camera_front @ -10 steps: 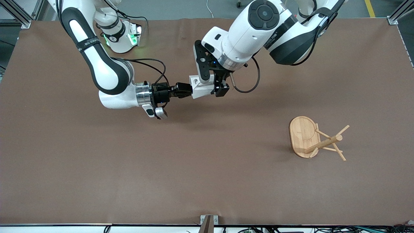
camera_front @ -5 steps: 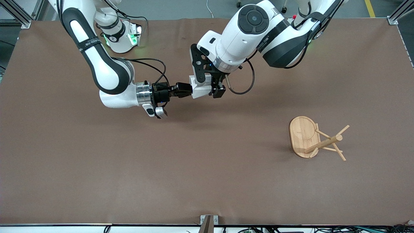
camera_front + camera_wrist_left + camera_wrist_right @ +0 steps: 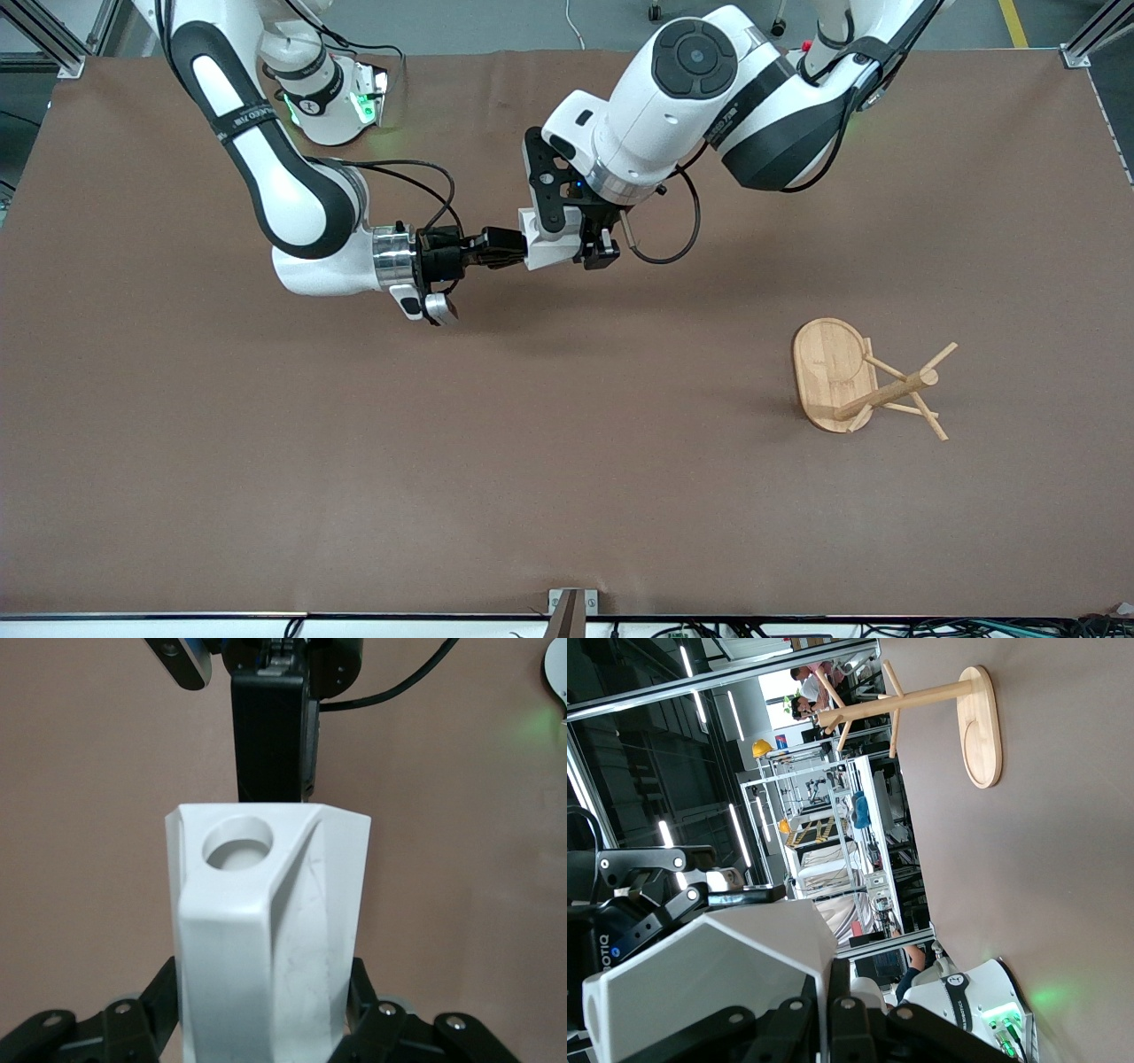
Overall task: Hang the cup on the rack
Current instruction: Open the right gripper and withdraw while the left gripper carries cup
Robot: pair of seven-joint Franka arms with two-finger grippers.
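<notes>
Both grippers are on the cup (image 3: 547, 247) at once, mid-air over the brown table (image 3: 266, 461). The right gripper (image 3: 512, 249), reaching in level from its arm, is clenched on the cup's rim end, one finger inside the mouth. The left gripper (image 3: 589, 249) comes down from above and has its fingers (image 3: 372, 1028) clamped on the cup's body, one on each side (the left wrist view shows the faceted white wall rising between them, with the round hole of the blocky handle facing the camera). So the cup lies on its side in the air, pinned between two tools.

The rack (image 3: 864, 381) stands well apart from the cup, toward the left arm's end of the table and nearer the front camera, upright on its oval bamboo base, its pegs bare.
</notes>
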